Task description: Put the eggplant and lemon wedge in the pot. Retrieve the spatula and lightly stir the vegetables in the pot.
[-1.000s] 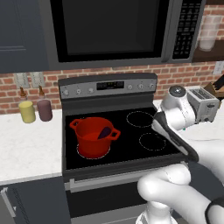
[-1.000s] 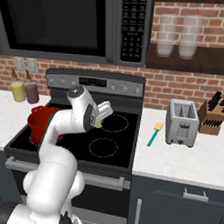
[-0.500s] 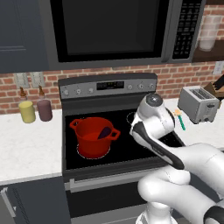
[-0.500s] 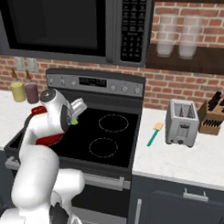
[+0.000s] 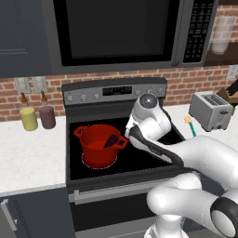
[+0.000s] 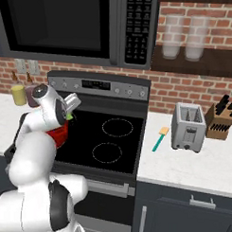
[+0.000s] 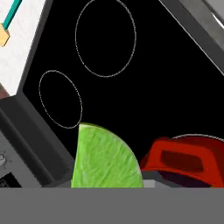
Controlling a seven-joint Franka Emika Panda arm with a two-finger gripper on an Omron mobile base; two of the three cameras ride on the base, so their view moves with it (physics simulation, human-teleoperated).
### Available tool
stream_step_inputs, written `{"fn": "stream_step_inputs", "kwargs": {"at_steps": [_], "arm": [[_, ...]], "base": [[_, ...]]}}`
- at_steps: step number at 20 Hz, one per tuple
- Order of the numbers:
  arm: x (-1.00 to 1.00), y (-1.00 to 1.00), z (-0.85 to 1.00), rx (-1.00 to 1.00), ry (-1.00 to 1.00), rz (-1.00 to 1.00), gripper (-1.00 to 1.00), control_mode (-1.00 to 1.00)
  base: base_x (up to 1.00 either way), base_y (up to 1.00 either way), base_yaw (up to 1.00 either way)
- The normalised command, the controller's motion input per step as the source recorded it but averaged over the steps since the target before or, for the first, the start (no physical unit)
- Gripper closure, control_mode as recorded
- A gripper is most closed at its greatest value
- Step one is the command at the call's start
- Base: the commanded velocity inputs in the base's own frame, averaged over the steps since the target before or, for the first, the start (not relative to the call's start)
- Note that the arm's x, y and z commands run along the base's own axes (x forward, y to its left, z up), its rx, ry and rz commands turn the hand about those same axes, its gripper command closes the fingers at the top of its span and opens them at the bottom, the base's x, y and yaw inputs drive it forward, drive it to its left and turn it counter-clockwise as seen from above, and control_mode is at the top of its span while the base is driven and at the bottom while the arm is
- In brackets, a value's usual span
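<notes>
Over the last second the arm swings from the right half of the cooktop, near the toaster, across to the left, and the gripper now hangs just beside the pot, which stands on the front left burner of the stove. The jaws are clamped on the lemon wedge, a bright green segment that in the hand view sits between the fingertips with one red loop handle of the pot close beside it. The wedge's curved rind faces away from the hand and its flat cut edge lies toward the fingers; its long axis runs roughly across the jaws, though the lower part is hidden, so the exact tilt cannot be told.

The eggplant already lies inside the pot, leaning against the right-hand inner wall, its long axis slanting up toward the rim.

The spatula rests on the counter between the stove and the toaster, well apart from the pot. Its long axis runs front to back, the pale tan end pointing toward the brick wall and the teal handle toward the counter's front edge.

The carry appears nearly finished: the wedge probably still has to come fully over the pot's mouth before release, and fetching the spatula and stirring remain.
</notes>
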Motion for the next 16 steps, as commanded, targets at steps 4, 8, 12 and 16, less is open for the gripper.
{"fn": "stream_step_inputs", "kwargs": {"at_steps": [4,8,12,16], "arm": [[0.34,0.59,0.01,0.00,0.00,0.00,1.00,-1.00],[0.23,0.75,-0.23,0.00,0.02,0.03,1.00,-1.00],[0.20,0.47,-0.34,0.01,0.01,0.01,1.00,-1.00],[0.15,0.31,-0.41,0.01,0.02,0.00,1.00,-1.00]], "base": [[0.00,0.00,0.00],[0.00,0.00,0.00],[0.00,0.00,0.00],[0.00,0.00,0.00]]}}
